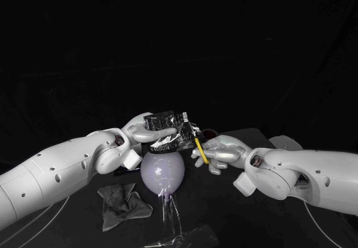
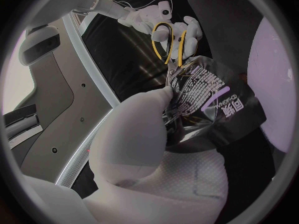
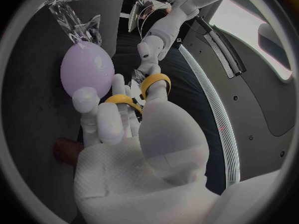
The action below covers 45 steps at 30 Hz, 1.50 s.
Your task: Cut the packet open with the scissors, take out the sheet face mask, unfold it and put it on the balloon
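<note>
- Packet pinched by the left hand above the balloon.
- Right hand grips the scissors; cut close along the edge, with the packet held taut.

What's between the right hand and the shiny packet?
The yellow-handled scissors, held by the right hand, point up at the packet, seen in the head view.

A robotics lab, set up as a test stage, is indicated. A black table is placed before a black cloth backdrop (soft folds can be made out in it), so that the surroundings are blacked out. Two white jointed robot arms, the left arm and the right arm, are seen reaching in over the table from either side.
</note>
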### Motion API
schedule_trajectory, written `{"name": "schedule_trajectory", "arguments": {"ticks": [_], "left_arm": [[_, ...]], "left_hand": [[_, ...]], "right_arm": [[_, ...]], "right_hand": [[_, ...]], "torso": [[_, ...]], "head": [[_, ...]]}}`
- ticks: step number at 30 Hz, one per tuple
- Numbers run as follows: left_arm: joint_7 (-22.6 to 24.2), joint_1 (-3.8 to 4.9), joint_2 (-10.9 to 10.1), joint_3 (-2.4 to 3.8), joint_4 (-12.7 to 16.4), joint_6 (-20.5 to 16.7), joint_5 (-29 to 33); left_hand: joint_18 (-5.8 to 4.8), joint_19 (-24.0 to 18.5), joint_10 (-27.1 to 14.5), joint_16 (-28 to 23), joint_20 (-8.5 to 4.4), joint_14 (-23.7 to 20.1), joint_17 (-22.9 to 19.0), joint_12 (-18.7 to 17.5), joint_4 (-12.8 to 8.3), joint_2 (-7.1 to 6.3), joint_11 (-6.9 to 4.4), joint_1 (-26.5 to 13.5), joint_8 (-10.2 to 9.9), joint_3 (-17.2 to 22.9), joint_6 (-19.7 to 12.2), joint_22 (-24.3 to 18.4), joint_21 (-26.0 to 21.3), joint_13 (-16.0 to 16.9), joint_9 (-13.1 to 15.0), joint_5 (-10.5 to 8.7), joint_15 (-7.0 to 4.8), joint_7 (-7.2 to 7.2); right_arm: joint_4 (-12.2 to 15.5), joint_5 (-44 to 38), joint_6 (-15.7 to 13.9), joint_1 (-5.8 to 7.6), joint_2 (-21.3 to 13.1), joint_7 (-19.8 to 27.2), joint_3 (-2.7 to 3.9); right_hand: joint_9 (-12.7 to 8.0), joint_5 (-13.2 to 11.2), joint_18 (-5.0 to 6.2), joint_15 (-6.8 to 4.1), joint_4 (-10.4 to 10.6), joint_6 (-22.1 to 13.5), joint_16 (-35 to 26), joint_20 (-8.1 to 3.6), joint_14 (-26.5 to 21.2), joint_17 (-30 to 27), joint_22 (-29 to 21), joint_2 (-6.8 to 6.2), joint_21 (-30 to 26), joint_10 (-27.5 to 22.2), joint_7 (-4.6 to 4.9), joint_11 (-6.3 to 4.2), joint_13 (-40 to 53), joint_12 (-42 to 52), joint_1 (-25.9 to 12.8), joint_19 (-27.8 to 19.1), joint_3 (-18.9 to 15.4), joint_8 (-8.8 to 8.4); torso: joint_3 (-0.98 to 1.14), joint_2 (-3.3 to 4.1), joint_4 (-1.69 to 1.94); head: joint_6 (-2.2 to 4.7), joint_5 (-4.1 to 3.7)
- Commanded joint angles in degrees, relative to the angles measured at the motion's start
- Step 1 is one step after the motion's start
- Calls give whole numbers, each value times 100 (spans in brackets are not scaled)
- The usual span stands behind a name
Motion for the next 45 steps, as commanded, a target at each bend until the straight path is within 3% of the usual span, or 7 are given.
{"name": "schedule_trajectory", "arguments": {"ticks": [1,9,13,19,24,39,45], "left_arm": [[-1,-3,11,-1,34,210,-6],[-5,-3,0,-1,37,195,-8],[-10,-3,-12,-1,50,181,-8],[-15,-3,-25,-1,72,177,-9],[-12,-4,-33,-1,89,193,-9],[-13,-7,-75,-1,165,245,-123],[-13,-8,-70,-1,172,249,-148]], "left_hand": [[67,18,31,35,-2,18,8,-22,-36,55,15,8,21,-8,45,9,25,-6,519,16,-9,16],[66,16,35,35,-3,20,12,-24,-43,54,14,4,25,-6,46,13,31,-5,524,16,-10,15],[66,16,35,35,-3,20,12,-24,-43,54,14,4,25,-6,46,13,31,-5,524,16,-10,15],[66,16,35,35,-3,20,12,-24,-43,54,14,4,25,-6,46,13,31,-5,524,16,-10,15],[66,16,35,35,-3,20,12,-24,-43,54,14,4,25,-6,46,13,31,-5,524,16,-10,15],[65,12,40,35,-5,21,19,-26,-54,55,13,-2,29,-3,48,18,39,-5,531,16,-12,15],[65,12,40,35,-5,21,19,-26,-54,55,13,-2,29,-3,48,18,39,-5,531,16,-12,15]], "right_arm": [[-8,68,-30,21,10,156,14],[5,87,-87,27,10,195,14],[19,114,-115,28,14,240,14],[15,147,-74,29,42,301,14],[-23,187,-5,29,61,335,14],[-132,309,86,91,132,387,15],[-155,415,-92,155,156,451,15]], "right_hand": [[34,-10,-107,-42,-41,69,22,-25,44,49,38,78,53,216,-27,-149,61,47,23,62,-159,26],[58,-10,-121,-52,-41,29,19,-53,58,45,62,64,93,151,-22,-143,104,7,-1,91,-164,-6],[73,-10,-117,29,-60,-187,-25,-19,1,-71,14,21,-4,-227,92,-33,100,-229,-36,-3,-162,-163],[-15,-10,-94,310,-102,-788,-100,183,-208,-376,-133,-63,-293,-1084,423,293,-124,-762,-105,-282,-157,-574],[-86,-13,-46,409,-119,-997,-133,289,-352,-564,-235,-94,-483,-1325,522,397,-236,-883,-140,-469,-152,-746],[-123,-14,5,443,-142,-960,-115,363,-424,-607,-294,-85,-584,-1424,533,419,-333,-862,-146,-585,-145,-783],[-87,-13,-31,326,-225,-512,64,315,-206,-219,-104,24,-218,-866,390,268,-265,-573,-58,-300,-146,-604]], "torso": [[-2,0,-2],[0,2,-3],[1,0,-3],[0,-1,-1],[-2,-1,-4],[1,-1,-5],[-2,-6,-1]], "head": [[-5,5],[30,16],[41,12],[52,5],[73,0],[108,-38],[132,-48]]}}
